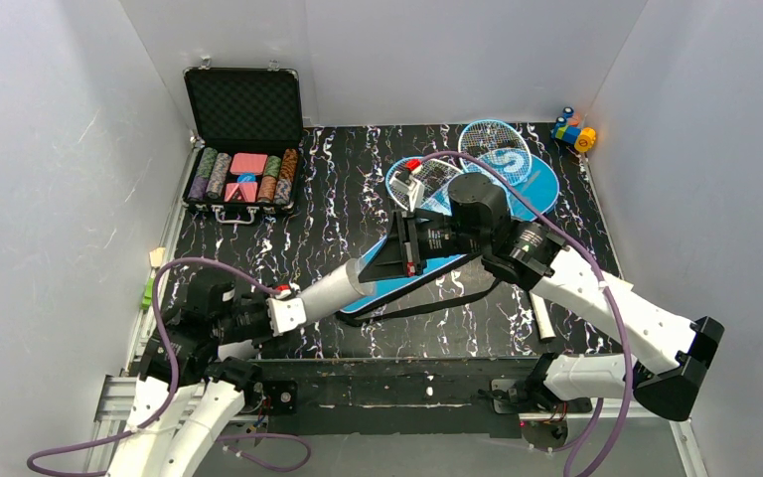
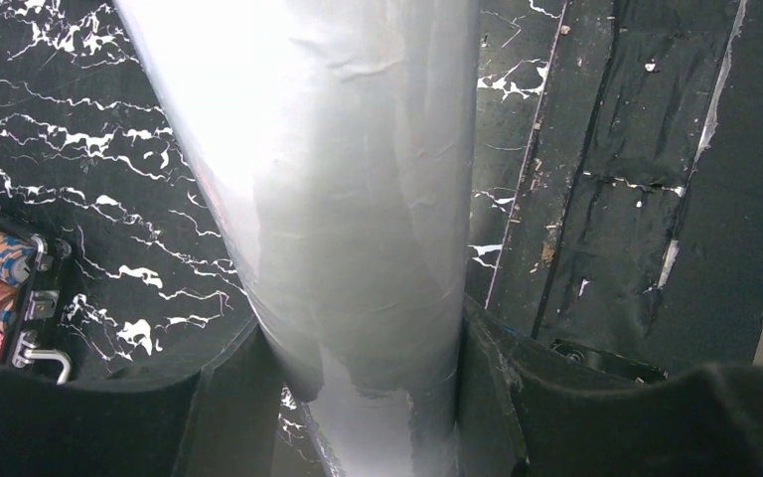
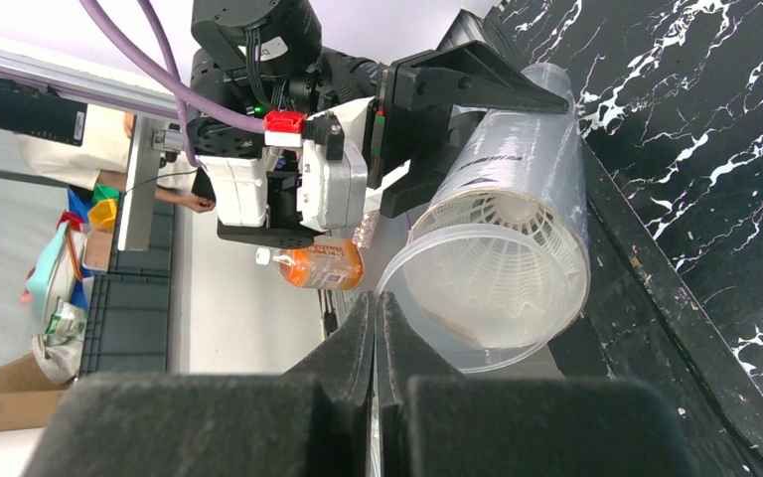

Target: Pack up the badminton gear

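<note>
Tools face each other: left tool clamps the tube, right tool pinches its clear cap.

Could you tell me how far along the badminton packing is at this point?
Done: a shuttlecock sits inside the tube. In hand: the left gripper clamps the tube; the right gripper, shut on the clear cap, holds it at the open mouth, not yet seated. Left: both rackets lie on top of the blue bag, not inside, and the tube is unpacked too.
</note>
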{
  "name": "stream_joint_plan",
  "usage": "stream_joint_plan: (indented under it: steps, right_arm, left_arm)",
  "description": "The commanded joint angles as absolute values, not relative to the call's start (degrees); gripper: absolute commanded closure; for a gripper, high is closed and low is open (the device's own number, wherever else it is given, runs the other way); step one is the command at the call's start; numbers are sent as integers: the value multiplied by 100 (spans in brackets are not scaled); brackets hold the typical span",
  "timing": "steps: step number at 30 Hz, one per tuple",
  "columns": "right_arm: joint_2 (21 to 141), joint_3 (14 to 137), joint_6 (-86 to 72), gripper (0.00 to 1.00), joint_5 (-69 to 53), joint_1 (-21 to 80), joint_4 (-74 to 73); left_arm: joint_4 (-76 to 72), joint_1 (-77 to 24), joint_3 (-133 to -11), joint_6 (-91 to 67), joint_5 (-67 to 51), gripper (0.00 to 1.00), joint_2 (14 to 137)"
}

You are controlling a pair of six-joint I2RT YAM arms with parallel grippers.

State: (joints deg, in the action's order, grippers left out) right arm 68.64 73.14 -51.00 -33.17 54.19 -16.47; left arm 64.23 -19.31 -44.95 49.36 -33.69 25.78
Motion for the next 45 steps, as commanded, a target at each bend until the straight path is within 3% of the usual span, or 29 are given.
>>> stream_joint_plan:
  steps: [1,31,34,39,45]
  right_arm:
    - [6896,7289,-5067,99,-3328,5467,-1290]
    - [6906,6675,-5429,98,-3498,5520,-664]
    - [6917,6593,-5533,89,-3568,5520,-472]
    - [6835,6323,-5722,58,-3654,5517,84]
    - [6720,6097,-5920,50,-3691,5510,649]
  left_arm:
    - [6310,-1951,-4723,5057,-3602,80,2453]
    - [6213,-1951,-4833,5016,-3874,85,2435]
    - [6208,-1951,-4847,5003,-3894,85,2423]
    - [6236,-1951,-4908,5053,-3913,86,2424]
    - [6333,-1951,-4938,5130,-3944,87,2418]
